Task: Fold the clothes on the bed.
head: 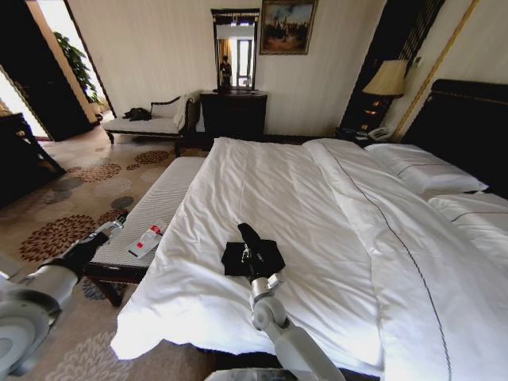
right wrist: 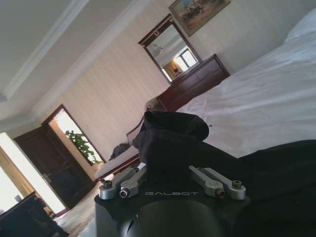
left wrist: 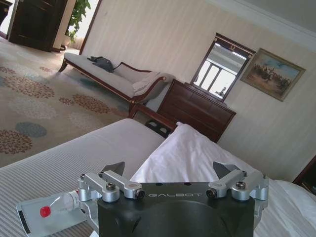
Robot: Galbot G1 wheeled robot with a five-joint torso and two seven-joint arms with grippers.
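Observation:
The clothes (head: 267, 257) lie as a bunched black heap on the white duvet of the bed (head: 317, 198), near its foot end. My right gripper (head: 251, 255) reaches up from below and sits on the heap's left part. In the right wrist view it (right wrist: 168, 167) is shut on the clothes (right wrist: 173, 133), and a peak of black fabric stands up between its fingers and hides the tips. My left gripper (head: 121, 221) hangs off to the left over the striped bench (head: 163, 198), away from the clothes. It (left wrist: 169, 170) stands open with nothing between its fingers.
A small white tray with a red-capped bottle (head: 148, 238) (left wrist: 58, 205) rests on the bench beside the left gripper. Pillows (head: 425, 171) and a dark headboard are at the far right. A cream chaise (head: 147, 123), a dark dresser (head: 232, 115) and patterned carpet lie beyond.

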